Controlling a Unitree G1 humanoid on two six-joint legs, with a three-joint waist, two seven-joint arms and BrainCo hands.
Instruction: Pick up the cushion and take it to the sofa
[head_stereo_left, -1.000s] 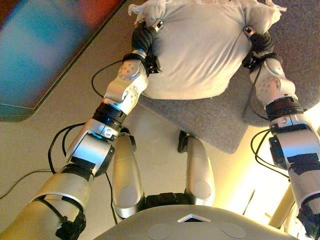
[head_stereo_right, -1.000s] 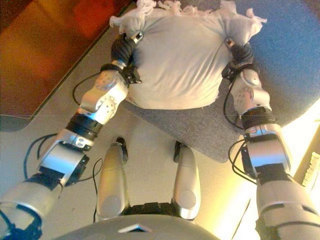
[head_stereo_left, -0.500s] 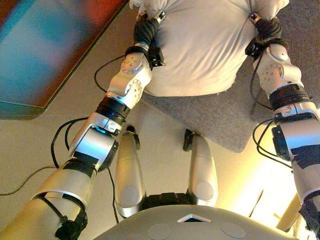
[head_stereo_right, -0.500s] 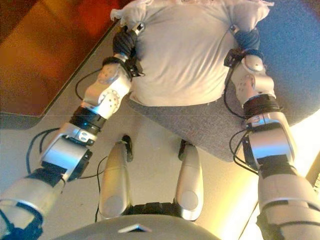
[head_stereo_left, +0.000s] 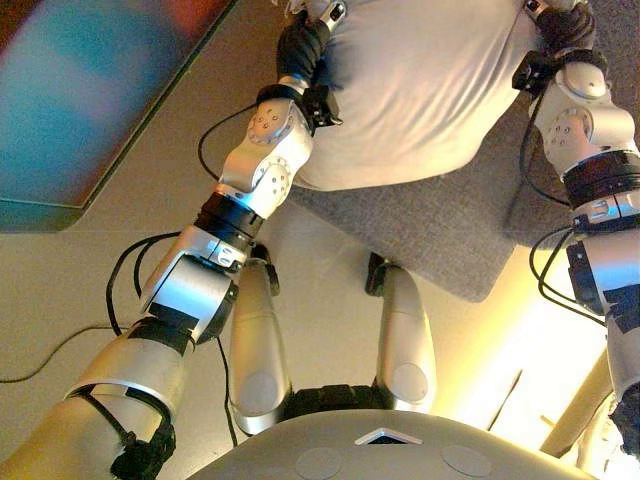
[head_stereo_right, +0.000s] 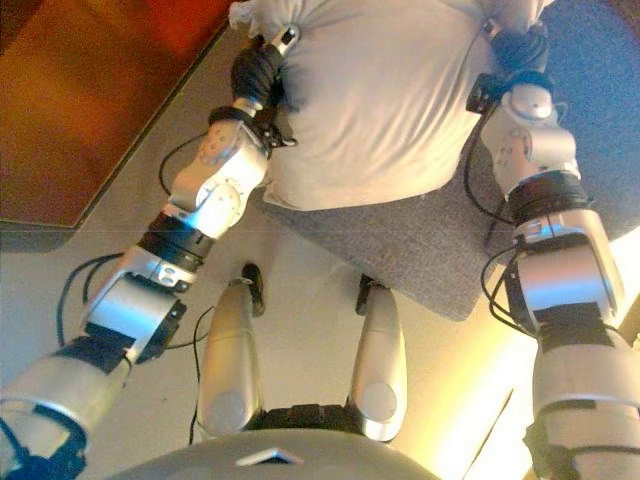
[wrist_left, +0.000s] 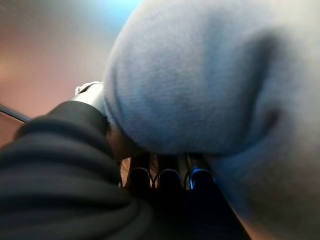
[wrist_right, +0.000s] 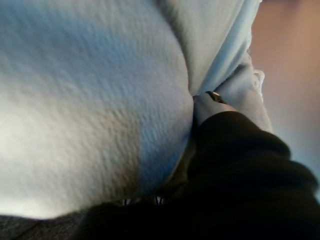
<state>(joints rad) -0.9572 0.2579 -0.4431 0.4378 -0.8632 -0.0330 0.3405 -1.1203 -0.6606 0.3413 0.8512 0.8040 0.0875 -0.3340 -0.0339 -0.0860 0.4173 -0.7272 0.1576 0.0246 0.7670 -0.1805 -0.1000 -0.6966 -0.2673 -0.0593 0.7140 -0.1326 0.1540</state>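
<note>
A pale cream cushion (head_stereo_left: 420, 90) hangs between my two hands above the grey sofa (head_stereo_left: 450, 230), its far part cut off by the top of the eye views. My left hand (head_stereo_left: 300, 50) grips its left side and my right hand (head_stereo_left: 560, 30) its right side. In the left wrist view the dark fingertips (wrist_left: 170, 177) curl under the cushion (wrist_left: 210, 80) with the thumb on the other face. In the right wrist view the thumb (wrist_right: 215, 97) pinches a fold of the cushion (wrist_right: 90, 100).
A dark slab of furniture (head_stereo_left: 90, 100) with a straight edge fills the upper left. The sofa's corner (head_stereo_left: 480, 290) juts out over pale floor just ahead of me. A light wooden bar (head_stereo_left: 575, 405) shows at the lower right.
Both arms have stretched further forward, carrying the cushion towards the top of the eye views. The grip on both sides is unchanged.
</note>
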